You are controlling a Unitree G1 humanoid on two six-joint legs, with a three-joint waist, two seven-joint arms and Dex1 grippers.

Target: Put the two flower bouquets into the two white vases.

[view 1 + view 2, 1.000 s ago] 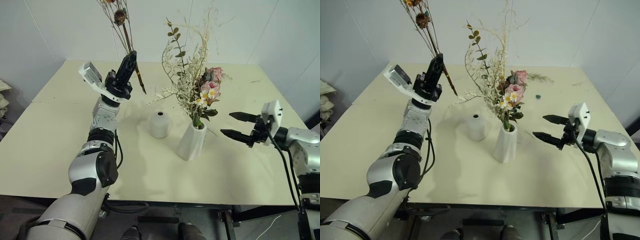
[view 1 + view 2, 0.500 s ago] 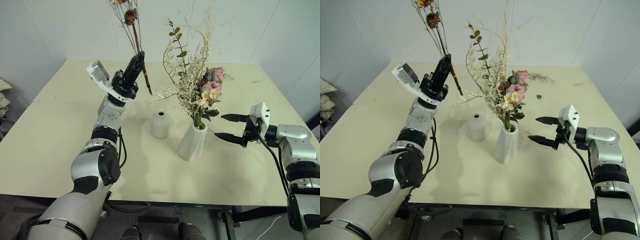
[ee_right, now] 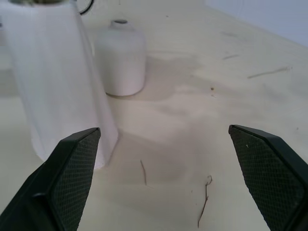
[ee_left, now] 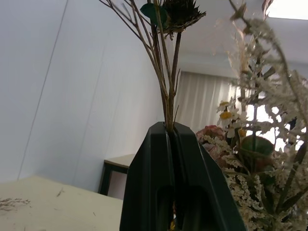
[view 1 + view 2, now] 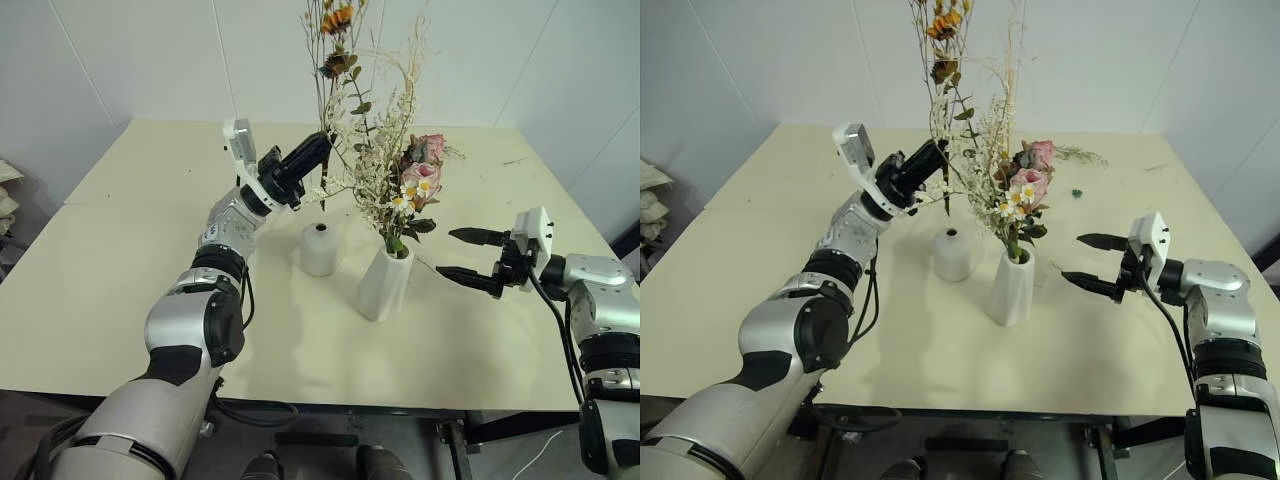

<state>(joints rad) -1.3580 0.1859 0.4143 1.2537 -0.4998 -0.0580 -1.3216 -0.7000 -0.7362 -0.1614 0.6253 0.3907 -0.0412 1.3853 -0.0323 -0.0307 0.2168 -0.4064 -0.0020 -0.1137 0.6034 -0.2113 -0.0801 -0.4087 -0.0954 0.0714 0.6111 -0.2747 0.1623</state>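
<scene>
My left gripper (image 5: pixel 318 146) is shut on the thin stems of the small bouquet (image 5: pixel 334 40), whose orange blooms stand high above it. The stems' lower end hangs just above the squat round vase (image 5: pixel 320 249). In the left wrist view the fingers (image 4: pixel 159 159) close on the stems (image 4: pixel 166 86). The larger bouquet with pink roses (image 5: pixel 421 172) stands in the taller cone vase (image 5: pixel 383 284), right of the squat one. My right gripper (image 5: pixel 450 253) is open and empty, level, to the right of the cone vase (image 3: pixel 62 82) and apart from it; the squat vase (image 3: pixel 121 57) lies beyond.
Both vases stand mid-table on the cream tabletop (image 5: pixel 130 270). Loose dry twigs (image 3: pixel 204 202) lie by the right gripper and at the far right (image 5: pixel 1080 155). A small green bit (image 5: pixel 1076 193) sits behind the roses. A white wall rises behind the table.
The left gripper has swung to the right with the small bouquet and tilted, bringing the stem ends over the squat vase. The right gripper stays open at about the same spot.
</scene>
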